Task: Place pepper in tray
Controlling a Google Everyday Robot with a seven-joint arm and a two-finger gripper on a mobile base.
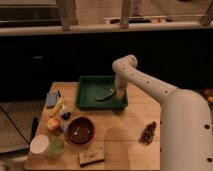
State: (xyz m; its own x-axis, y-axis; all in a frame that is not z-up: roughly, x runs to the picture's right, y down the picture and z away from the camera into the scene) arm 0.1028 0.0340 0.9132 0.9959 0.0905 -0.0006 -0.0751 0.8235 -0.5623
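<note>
While the slim, curved green pepper lies inside the dark green, low-rimmed rectangular tray, the gripper hangs just beside it at the tray's right end. It is partly open; whether it touches the pepper, cannot be told. On the wooden table nearer the camera sit a round brown bowl and a dark knobbly cluster, hard to make out.

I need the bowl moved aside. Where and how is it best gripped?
Pinch the bowl at its right rim from above: it stands upright and open, with bare table to its right, fruit and cups crowding its left. The end effector is low in the tray, right of the pepper.
</note>
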